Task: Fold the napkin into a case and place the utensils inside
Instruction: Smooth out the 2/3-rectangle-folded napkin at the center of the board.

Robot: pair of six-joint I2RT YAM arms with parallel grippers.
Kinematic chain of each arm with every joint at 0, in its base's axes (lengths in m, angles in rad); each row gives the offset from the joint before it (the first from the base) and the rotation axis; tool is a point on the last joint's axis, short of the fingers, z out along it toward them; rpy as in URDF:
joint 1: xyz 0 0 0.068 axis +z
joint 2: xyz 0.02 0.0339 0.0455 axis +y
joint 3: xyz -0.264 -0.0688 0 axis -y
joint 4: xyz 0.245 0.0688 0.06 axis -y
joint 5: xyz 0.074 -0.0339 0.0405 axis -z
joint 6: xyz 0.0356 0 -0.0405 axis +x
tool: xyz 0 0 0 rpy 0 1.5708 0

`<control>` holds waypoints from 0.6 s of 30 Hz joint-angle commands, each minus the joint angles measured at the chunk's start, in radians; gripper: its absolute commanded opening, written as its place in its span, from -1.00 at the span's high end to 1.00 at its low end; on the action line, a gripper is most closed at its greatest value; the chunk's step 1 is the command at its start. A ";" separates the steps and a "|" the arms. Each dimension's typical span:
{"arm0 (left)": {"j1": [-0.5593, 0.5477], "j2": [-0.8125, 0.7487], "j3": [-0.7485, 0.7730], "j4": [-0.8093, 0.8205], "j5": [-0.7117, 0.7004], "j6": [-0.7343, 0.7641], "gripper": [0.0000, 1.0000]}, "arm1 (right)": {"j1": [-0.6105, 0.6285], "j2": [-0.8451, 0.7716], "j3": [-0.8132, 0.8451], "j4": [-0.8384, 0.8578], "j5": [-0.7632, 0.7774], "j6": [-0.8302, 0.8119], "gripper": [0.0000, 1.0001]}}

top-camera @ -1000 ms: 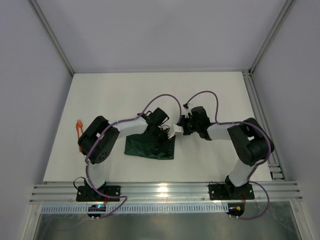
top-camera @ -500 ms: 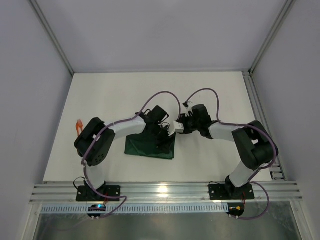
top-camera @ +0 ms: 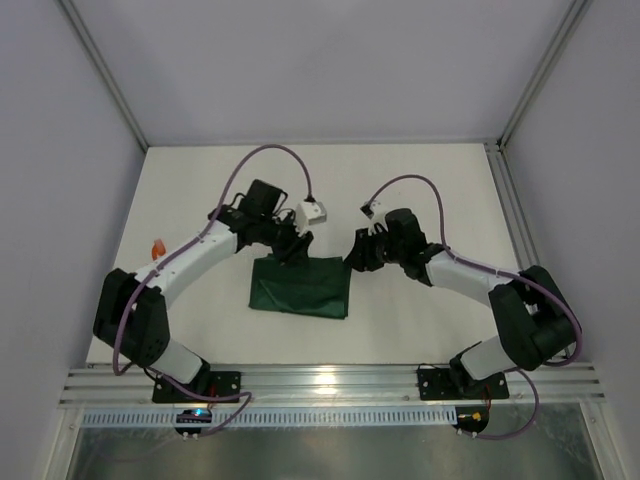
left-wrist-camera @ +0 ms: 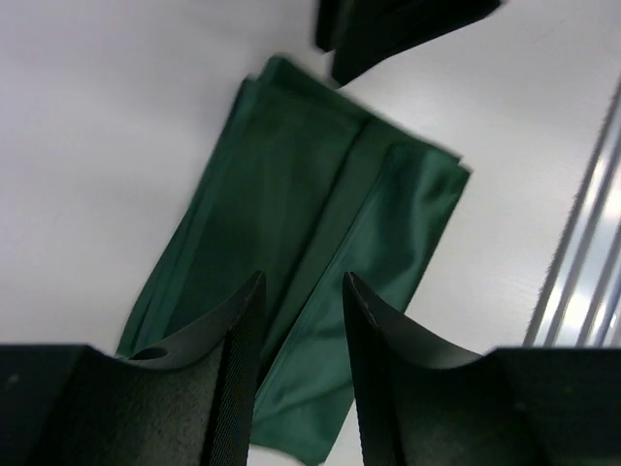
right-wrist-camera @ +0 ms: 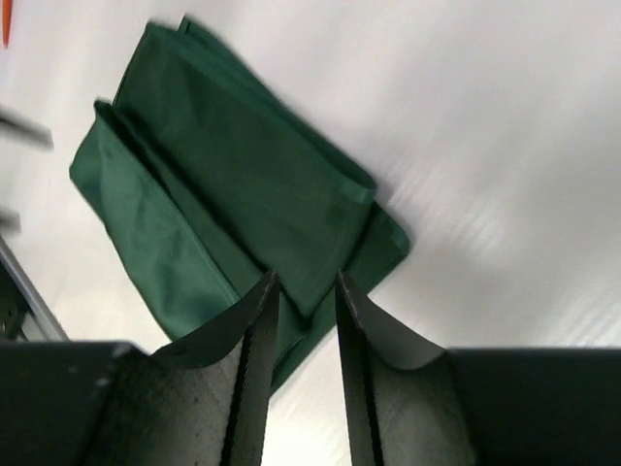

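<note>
The dark green napkin [top-camera: 300, 288] lies flat on the white table, folded into an oblong with a lengthwise band across it [left-wrist-camera: 320, 223] [right-wrist-camera: 223, 184]. My left gripper [top-camera: 292, 252] [left-wrist-camera: 303, 283] hovers over the napkin's far edge, open, with nothing between its fingers. My right gripper [top-camera: 356, 258] [right-wrist-camera: 308, 280] hangs at the napkin's far right corner, also open a narrow gap and empty. Of the orange utensils [top-camera: 157, 250], only a small bit shows at the table's left edge, partly behind the left arm; a sliver [right-wrist-camera: 5, 19] shows in the right wrist view.
The right gripper's dark fingers [left-wrist-camera: 388, 29] reach into the top of the left wrist view. An aluminium rail [top-camera: 330, 382] runs along the near table edge and another [top-camera: 510, 220] along the right. Purple cables [top-camera: 265, 155] loop above both arms.
Both grippers have opened and let go of the napkin. The left arm has swung back and to the left, off the cloth's right part to its far edge. The napkin stays folded.
</note>
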 commanded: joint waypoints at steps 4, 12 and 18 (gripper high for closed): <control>0.228 -0.099 -0.190 -0.074 -0.070 0.078 0.19 | 0.105 0.140 0.152 0.020 -0.104 -0.047 0.58; 0.269 -0.072 -0.283 0.008 0.004 0.127 0.35 | 0.105 0.330 0.232 0.097 -0.133 0.013 0.85; 0.280 -0.041 -0.303 0.019 -0.021 0.158 0.33 | 0.105 0.382 0.203 0.139 -0.138 0.031 0.88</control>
